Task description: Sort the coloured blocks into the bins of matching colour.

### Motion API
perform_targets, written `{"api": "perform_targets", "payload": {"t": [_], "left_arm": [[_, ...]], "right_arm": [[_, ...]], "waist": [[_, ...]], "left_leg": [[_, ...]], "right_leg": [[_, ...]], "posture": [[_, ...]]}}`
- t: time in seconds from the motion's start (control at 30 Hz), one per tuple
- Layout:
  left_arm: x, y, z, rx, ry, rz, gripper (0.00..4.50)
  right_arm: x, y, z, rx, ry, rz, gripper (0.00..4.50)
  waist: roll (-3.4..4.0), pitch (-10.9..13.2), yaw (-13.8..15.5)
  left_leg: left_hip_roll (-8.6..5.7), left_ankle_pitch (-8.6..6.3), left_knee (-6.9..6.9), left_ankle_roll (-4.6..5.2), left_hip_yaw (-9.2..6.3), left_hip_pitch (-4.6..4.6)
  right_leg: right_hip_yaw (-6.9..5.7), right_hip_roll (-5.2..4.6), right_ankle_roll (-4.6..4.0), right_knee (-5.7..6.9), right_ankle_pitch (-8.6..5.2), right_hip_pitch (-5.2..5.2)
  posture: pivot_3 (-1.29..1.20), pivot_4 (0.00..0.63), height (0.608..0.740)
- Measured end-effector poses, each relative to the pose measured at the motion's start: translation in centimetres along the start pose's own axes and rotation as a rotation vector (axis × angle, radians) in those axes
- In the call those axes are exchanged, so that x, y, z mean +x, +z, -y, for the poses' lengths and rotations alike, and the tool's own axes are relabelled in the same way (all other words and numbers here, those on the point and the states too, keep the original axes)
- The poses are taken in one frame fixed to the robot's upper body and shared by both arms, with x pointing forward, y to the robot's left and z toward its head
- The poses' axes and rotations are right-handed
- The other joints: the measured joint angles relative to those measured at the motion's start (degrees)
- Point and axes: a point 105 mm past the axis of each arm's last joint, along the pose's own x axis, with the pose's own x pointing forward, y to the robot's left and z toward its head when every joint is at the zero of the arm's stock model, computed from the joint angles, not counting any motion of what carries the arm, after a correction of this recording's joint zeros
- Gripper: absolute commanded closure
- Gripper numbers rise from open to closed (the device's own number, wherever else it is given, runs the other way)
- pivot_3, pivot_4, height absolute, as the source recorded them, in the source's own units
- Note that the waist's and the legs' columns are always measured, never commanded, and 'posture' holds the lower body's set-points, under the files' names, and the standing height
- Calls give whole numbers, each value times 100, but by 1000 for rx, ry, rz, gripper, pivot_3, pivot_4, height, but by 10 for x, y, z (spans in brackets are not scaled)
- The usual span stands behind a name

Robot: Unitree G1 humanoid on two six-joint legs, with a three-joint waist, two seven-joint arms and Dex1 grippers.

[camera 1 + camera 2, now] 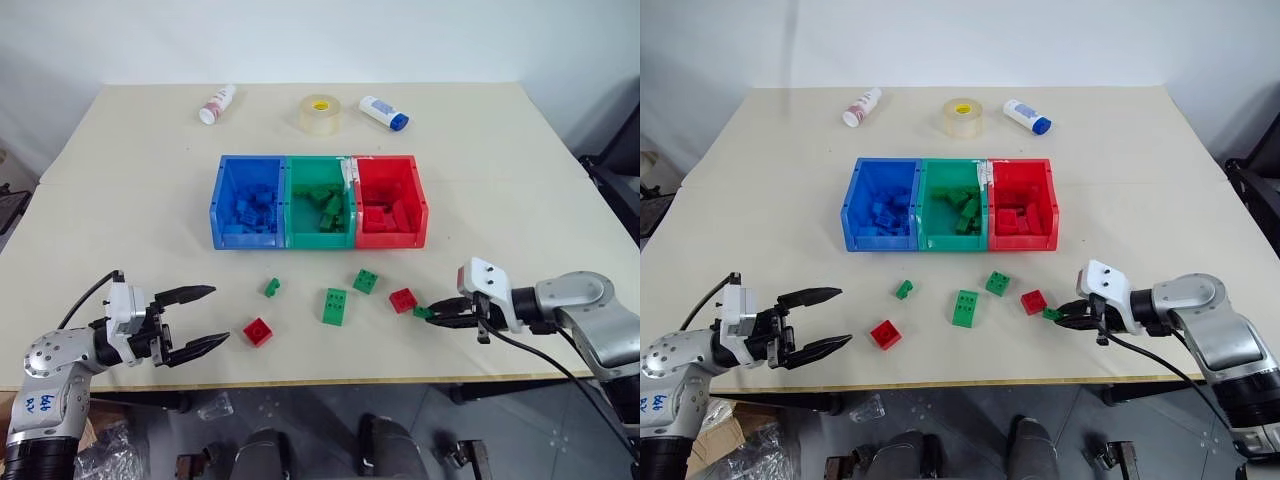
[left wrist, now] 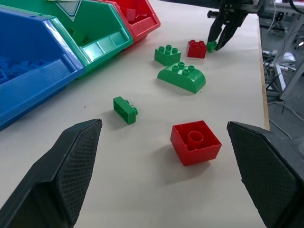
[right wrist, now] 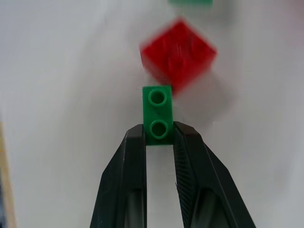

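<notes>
Right gripper (image 3: 159, 135) is clamped on a small green brick (image 3: 157, 114) at the right of the frame, on the table (image 1: 500, 180), touching a red brick (image 1: 403, 299). Left gripper (image 1: 205, 318) sits lower left, jaws wide apart, holding nothing. Bins (image 1: 318, 232) centre frame: blue, green, red. Loose: red brick (image 1: 257, 331), long green brick (image 1: 335, 306), green square (image 1: 365, 281), tiny green piece (image 1: 271, 287).

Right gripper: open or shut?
Shut: the right gripper has both fingers clamped on the small green block.
</notes>
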Motion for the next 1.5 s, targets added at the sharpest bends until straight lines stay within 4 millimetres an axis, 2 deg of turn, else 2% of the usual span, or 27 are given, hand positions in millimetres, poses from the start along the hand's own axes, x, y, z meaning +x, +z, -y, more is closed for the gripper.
{"api": "perform_targets", "payload": {"t": [0.13,0.23,0.3,0.37,0.5,0.6,0.73,0.9,1.03,1.17,1.27,1.37,1.5], "left_arm": [[3,1,-6,12,-1,13,0],[6,0,-10,17,-8,17,0],[9,-1,-13,20,-18,21,0],[12,-2,-16,25,-22,29,0],[16,-5,-20,31,-36,25,0],[18,-7,-24,36,-42,21,0],[22,-3,-29,62,-60,27,0],[26,1,-35,85,-76,30,0],[27,-1,-37,78,-87,26,0],[26,-3,-40,68,-90,23,0],[27,-3,-42,74,-101,26,0],[24,-3,-43,64,-111,35,0],[22,-6,-43,43,-127,40,0]], "right_arm": [[-9,39,14,-50,-52,110,4095],[-6,79,26,-107,-84,227,4095],[3,102,36,-128,-95,303,4095],[21,126,48,-161,-113,363,4095],[58,145,69,-175,-174,391,4095],[83,160,84,-169,-236,421,3037],[98,174,90,-183,-269,455,1730],[92,166,87,-212,-244,462,12],[76,142,74,-215,-172,434,12],[40,105,49,-197,-78,381,12],[17,87,28,-169,-22,343,12],[-13,44,11,-78,-34,212,12],[-34,15,1,-12,-78,107,12]], "waist": [[0,0,8],[0,0,-9],[0,0,-30],[0,0,-56],[0,0,-67],[1,0,-94],[1,1,-140],[1,1,-166],[1,1,-166],[1,1,-97],[0,1,-80],[0,1,0],[-1,2,-6]], "left_leg": [[0,0,0,0,-2,-1],[0,0,0,0,0,-2],[1,1,0,-1,5,0],[1,2,0,-4,7,-2],[-2,2,-3,-4,14,-9],[-2,2,-3,-4,15,-16],[-2,3,-4,-5,13,-15],[-2,3,-5,-5,12,-15],[-2,3,-5,-5,12,-15],[-3,2,-5,-4,10,-17],[-1,2,-3,-4,7,-15],[-2,2,-3,-4,8,-12],[0,2,1,-4,12,-6]], "right_leg": [[-1,0,0,0,0,-1],[-1,1,0,2,0,-3],[2,2,-1,6,0,-4],[1,3,-3,14,-1,-9],[0,2,-4,16,-2,-19],[0,3,-3,15,-2,-24],[-1,3,-3,15,-2,-21],[0,3,-2,14,-2,-21],[1,3,-2,15,-2,-21],[0,2,-1,7,-1,-20],[0,3,-1,11,-1,-20],[0,2,-1,7,-1,-16],[2,2,-2,12,-1,-15]], "posture": [[0,150,740],[0,150,740],[0,150,740],[0,150,740],[0,150,740],[0,150,740],[0,150,740],[0,150,740],[0,150,740],[0,150,740],[0,150,740],[0,150,740],[0,150,740]]}}
